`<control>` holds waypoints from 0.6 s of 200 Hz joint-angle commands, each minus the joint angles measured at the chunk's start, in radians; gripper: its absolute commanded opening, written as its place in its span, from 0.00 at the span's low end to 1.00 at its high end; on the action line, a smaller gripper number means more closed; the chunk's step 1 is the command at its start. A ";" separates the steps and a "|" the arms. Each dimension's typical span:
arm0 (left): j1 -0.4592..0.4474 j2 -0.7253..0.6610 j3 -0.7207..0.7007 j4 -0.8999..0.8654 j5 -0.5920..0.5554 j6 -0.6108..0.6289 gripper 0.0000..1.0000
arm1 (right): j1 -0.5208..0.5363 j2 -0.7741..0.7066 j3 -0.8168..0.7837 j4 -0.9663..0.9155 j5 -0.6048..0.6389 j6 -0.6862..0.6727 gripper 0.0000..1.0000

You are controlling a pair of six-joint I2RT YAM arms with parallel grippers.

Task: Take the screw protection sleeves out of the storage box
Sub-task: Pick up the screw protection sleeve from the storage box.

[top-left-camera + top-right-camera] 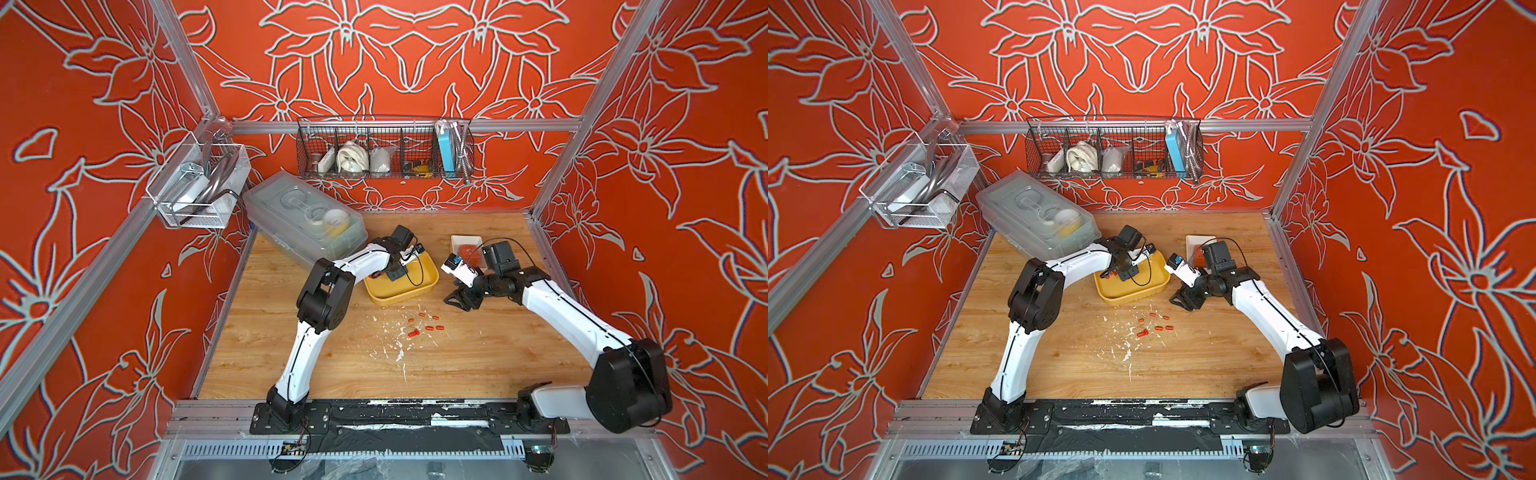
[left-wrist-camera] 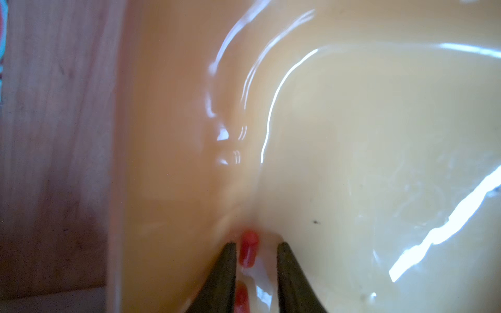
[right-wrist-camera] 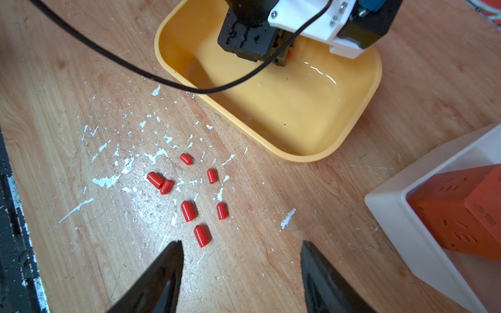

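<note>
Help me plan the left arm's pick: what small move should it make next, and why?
Probably close the left gripper. In the left wrist view its jaws stand apart inside the storage box, with one screw protection sleeve lying between them at the tips, nearer one jaw and not yet pinched. Closing should trap it before any lift.

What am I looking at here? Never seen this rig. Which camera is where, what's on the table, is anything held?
Two robot arms, the left arm and the right arm, work over a wooden table. Both top views look down on the whole scene. Each wrist view looks past that arm's tool. The left tool is inside the yellow storage box, jaws apart around one red screw protection sleeve, apparently not clamped. The right tool is open and empty above several sleeves lying on the table. A white bin holds an orange block.
</note>
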 commanded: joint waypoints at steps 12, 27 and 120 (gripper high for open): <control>-0.004 0.033 -0.047 -0.027 -0.006 0.017 0.26 | -0.005 -0.022 -0.014 -0.007 -0.022 0.009 0.67; -0.004 0.039 -0.049 -0.043 0.000 0.013 0.23 | -0.005 -0.022 -0.013 -0.007 -0.023 0.009 0.68; -0.004 0.005 0.020 -0.128 0.073 -0.021 0.00 | -0.006 -0.026 -0.013 -0.008 -0.026 0.012 0.67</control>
